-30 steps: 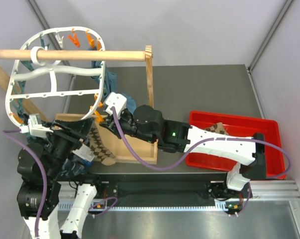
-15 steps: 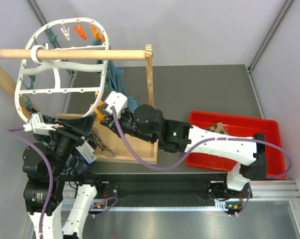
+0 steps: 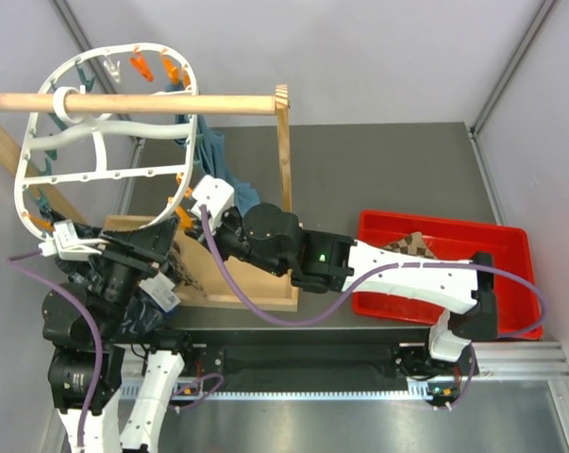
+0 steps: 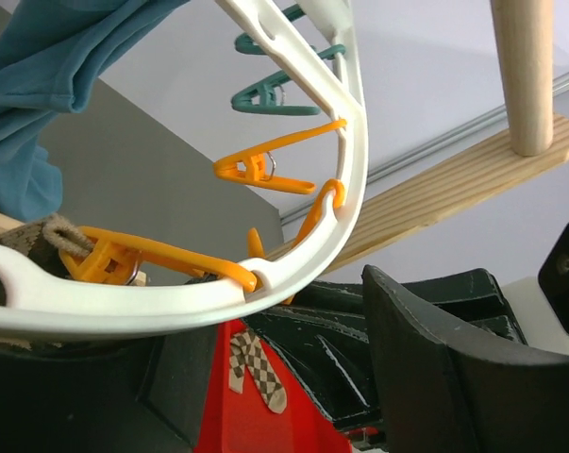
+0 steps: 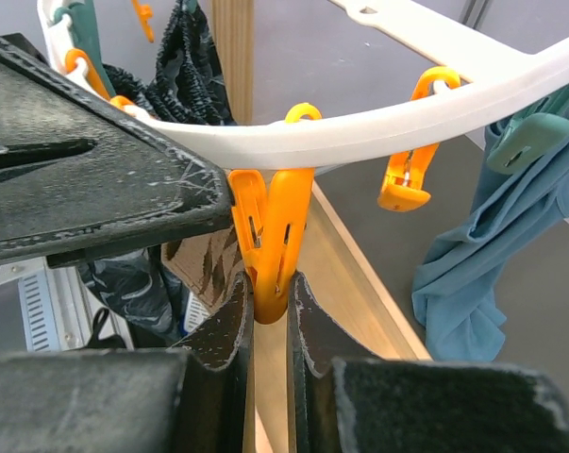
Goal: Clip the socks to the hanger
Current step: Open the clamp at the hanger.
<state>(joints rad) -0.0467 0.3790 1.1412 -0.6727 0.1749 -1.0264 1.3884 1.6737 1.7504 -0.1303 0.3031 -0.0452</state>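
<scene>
hanger (image 3: 103, 176) swung back left, sock (image 5: 204, 269) tucked behind orange peg (image 5: 270, 236)

right gripper (image 5: 270, 302) fingers pinch that peg, which hangs straight down off the rim. the sock sits just behind it, toward the left gripper (image 4: 275, 377), which is nearer, fingers spread wide.

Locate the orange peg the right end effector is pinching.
The orange peg hangs mid-frame in the right wrist view from the white hanger, its lower end in the right end effector, an argyle sock just left.
</scene>
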